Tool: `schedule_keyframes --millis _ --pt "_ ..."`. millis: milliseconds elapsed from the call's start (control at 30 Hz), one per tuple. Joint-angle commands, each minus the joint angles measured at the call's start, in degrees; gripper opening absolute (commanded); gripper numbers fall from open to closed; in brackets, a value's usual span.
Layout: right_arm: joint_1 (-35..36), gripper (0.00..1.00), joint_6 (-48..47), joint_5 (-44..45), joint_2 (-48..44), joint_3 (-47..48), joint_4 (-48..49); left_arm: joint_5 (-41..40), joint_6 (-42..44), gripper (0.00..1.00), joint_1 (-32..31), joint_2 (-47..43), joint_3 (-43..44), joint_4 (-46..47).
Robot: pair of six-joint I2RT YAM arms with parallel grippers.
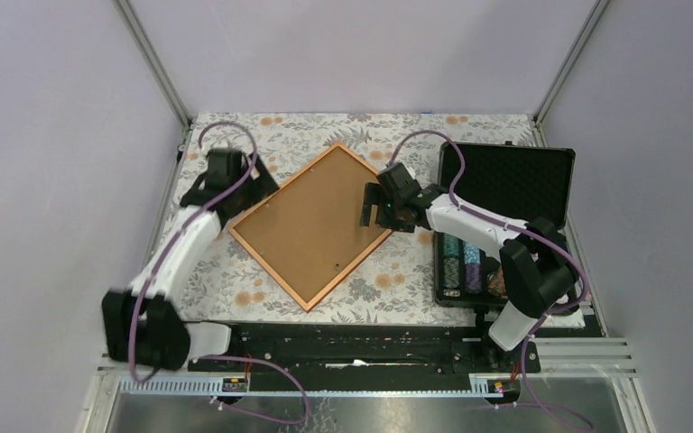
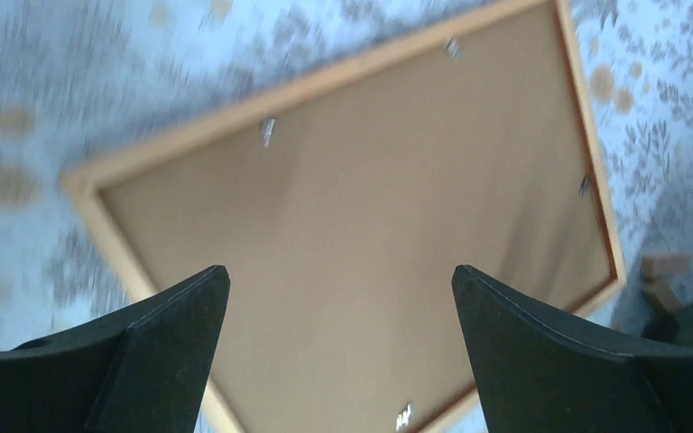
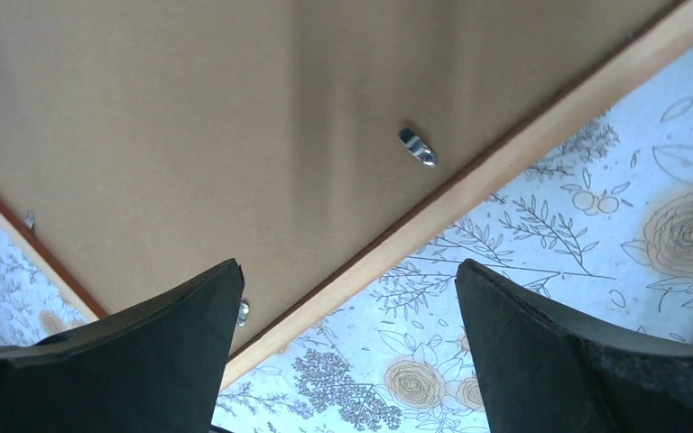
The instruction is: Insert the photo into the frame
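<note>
Your left gripper (image 2: 338, 271) stands wide open and grips nothing. Below and ahead of its jaws lies the frame (image 2: 325, 83), back side up and filled by the brown backing board (image 2: 370, 225). Your right gripper (image 3: 347, 266) is also spread and empty. The frame's wooden edge runs diagonally under its jaws, with floral tablecloth (image 3: 550, 298) on the outer side. Further out, behind the right jaws, the black case (image 1: 505, 180) lies open with rows of chips (image 1: 462, 262) in its base.
</note>
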Motion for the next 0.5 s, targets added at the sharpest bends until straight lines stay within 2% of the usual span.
schedule_keyframes --millis 0,33,100,133,267,400,467 --pt "-2.1 0.93 7.4 -1.3 -1.0 -6.0 8.3 0.7 11.8 0.99 2.0 17.1 12.0 7.1" --pt "-2.4 0.91 7.9 -1.4 -1.0 -7.2 10.0 2.3 12.1 0.99 3.2 21.4 14.2 6.6" --pt "-2.9 0.90 7.6 -1.5 -0.3 -8.1 11.2 12.9 11.7 0.99 6.1 28.3 18.8 5.1" --pt "-3.3 0.90 7.1 -1.5 0.2 -8.3 11.3 15.5 11.8 0.99 6.4 30.6 21.0 5.0" --pt "-5.8 0.82 5.8 -3.1 2.9 -8.4 12.2 14.0 14.2 0.99 6.2 41.3 32.1 -1.1" --pt "-7.1 0.80 3.9 -4.8 5.4 -6.8 13.1 16.3 17.3 0.99 6.0 47.2 35.9 -0.7" --pt "-7.2 0.80 2.8 -5.5 6.5 -5.8 13.1 18.5 18.3 0.99 5.7 48.8 34.4 1.1"
